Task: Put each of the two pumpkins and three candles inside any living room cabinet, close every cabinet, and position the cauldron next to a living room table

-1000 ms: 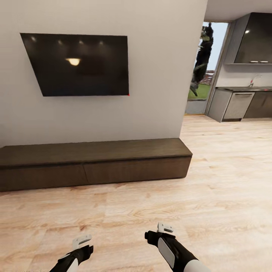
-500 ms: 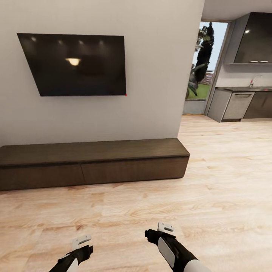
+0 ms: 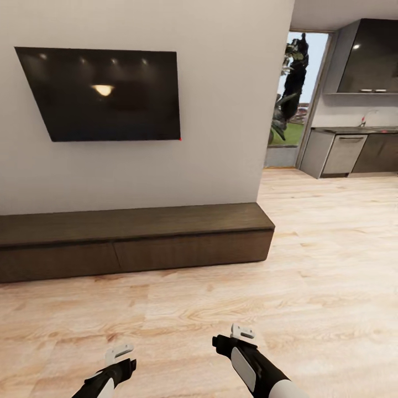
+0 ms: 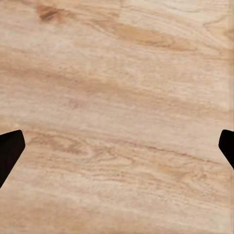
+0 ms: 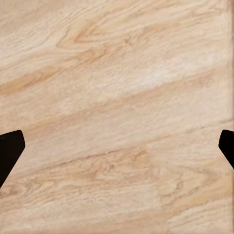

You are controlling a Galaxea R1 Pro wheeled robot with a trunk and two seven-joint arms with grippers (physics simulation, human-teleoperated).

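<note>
**Empty-handed in front of the cabinet, nothing to stow in sight**

At the bottom of the head view both arms hang low over the wooden floor [image 3: 309,265]. The left gripper [image 3: 120,352] and the right gripper [image 3: 241,333] carry nothing; in each wrist view the dark fingertips [image 4: 9,151] [image 5: 10,148] sit at opposite edges with bare planks between, so both pincers are spread wide.

Beyond them, across the middle left of the frame, the long dark brown cabinet [image 3: 132,237] stands against the white wall, its drawer fronts flush and apparently shut, its top bare. Above it hangs a black television [image 3: 105,94]. At the far upper right lies a doorway [image 3: 290,94] and the grey kitchen units [image 3: 342,155].

Pumpkins, candles, cauldron and table are not to be found here. I judge the step in hand to be searching: the base should turn away from the wall, slowly enough to scan the room, with the arms kept tucked low.
</note>
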